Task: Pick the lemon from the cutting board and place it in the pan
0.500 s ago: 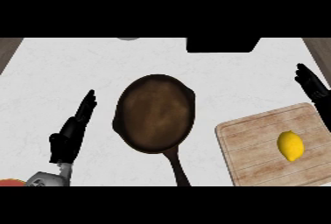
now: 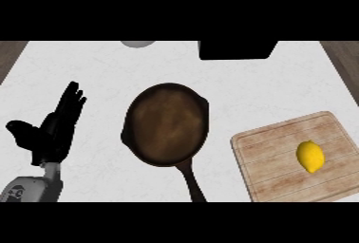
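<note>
From the head view, the white tabletop (image 2: 266, 90) carries a dark brown pan (image 2: 167, 124) near its middle, the handle running down toward the lower edge of the view. To the pan's right lies a pale wooden cutting board (image 2: 273, 161), set at a slight angle and apart from the pan. The lemon (image 2: 310, 156) rests on the board's right part, nothing touching it. The left hand (image 2: 51, 135) shows at the left side, fingers straight and pointing up, thumb spread out, holding nothing and well apart from the pan. The right hand does not show. A black box-like object (image 2: 237, 50) and a pale round object (image 2: 138, 43) sit at the far edge.
</note>
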Controlling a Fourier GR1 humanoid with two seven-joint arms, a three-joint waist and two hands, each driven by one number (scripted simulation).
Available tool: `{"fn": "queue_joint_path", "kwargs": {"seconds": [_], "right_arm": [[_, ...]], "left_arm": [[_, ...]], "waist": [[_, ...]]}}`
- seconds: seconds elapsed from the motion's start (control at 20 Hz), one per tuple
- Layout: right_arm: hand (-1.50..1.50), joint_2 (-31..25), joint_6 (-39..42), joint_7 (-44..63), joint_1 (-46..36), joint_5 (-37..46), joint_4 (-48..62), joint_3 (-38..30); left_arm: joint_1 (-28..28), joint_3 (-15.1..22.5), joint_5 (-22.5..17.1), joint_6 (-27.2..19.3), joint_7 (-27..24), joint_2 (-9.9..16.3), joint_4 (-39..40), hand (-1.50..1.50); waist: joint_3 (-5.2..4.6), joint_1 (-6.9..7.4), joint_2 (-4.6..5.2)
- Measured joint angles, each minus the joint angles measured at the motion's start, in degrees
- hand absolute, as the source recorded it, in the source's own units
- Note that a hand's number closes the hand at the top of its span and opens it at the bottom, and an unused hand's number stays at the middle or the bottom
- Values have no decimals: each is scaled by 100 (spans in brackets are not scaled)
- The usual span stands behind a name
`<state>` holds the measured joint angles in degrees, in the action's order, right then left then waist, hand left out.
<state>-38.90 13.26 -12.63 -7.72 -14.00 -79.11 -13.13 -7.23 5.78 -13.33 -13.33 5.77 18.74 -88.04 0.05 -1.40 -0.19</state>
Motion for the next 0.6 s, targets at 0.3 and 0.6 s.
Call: {"fn": "queue_joint_path", "kwargs": {"seconds": [0.3, 0.6], "right_arm": [[-150, -477, 49, -1062, 1471, 534, -253, -718], [-150, -1009, 255, -1352, 1925, 1088, -615, -1027]], "left_arm": [[82, -165, -174, 9, 312, 27, -263, 0], [-106, -276, -192, 108, 382, 3, -149, 0]], "waist": [[-1, -32, -14], [-5, 45, 5]]}}
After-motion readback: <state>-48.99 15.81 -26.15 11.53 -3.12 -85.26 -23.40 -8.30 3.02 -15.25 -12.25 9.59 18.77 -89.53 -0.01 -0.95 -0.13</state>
